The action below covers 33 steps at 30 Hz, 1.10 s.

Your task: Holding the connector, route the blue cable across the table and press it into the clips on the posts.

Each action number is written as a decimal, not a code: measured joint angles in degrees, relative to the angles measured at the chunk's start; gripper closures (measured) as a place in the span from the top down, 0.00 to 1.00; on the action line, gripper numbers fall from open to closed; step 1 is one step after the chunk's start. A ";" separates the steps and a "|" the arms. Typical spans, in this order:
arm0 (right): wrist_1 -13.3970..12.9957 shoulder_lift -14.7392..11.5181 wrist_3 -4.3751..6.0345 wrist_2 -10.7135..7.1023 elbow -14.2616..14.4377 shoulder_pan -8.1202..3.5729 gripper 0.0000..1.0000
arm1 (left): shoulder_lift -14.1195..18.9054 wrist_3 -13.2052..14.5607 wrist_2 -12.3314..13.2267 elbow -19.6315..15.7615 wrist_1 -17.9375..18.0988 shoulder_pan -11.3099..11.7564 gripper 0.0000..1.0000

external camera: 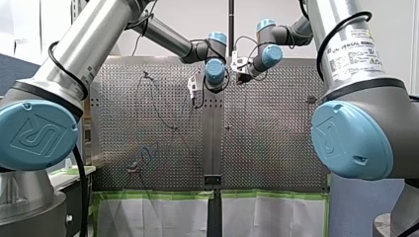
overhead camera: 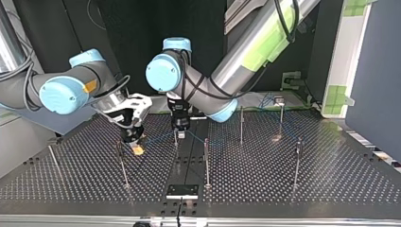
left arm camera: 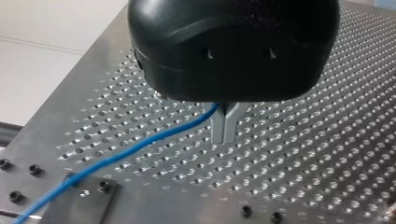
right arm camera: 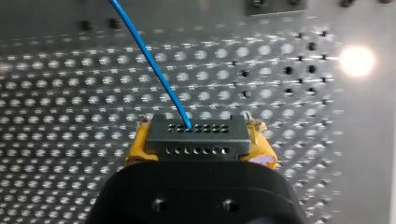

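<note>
- The connector (right arm camera: 196,137), a black block with two rows of small holes, sits crosswise between the yellow pads (right arm camera: 133,150) of my right gripper (right arm camera: 196,145), which is clamped on it from both ends.
- It is held well above the perforated table (right arm camera: 70,116); it does not touch.
- The blue cable (right arm camera: 149,60) leaves the upper row of holes in the connector and runs straight away from it, clear of the table.
- A short way along the cable from the connector is my left gripper (left arm camera: 224,130), pointing down at the table. Its metal fingers (left arm camera: 217,126) meet at the tips, and the cable passes between them near their roots, so it is closed around the cable.
- In the top view, one thin post (overhead camera: 123,165) stands just beside the connector, on the camera's side.
- A second post (overhead camera: 206,161) stands beyond my left gripper from the connector.
- More posts stand well apart from the connector, further that way. I cannot tell whether the cable sits in any clip.
</note>
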 joint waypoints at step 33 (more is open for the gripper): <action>-8.45 -0.72 2.67 2.69 15.37 -0.03 0.00 | -0.10 -2.67 5.27 -15.90 14.75 0.19 0.00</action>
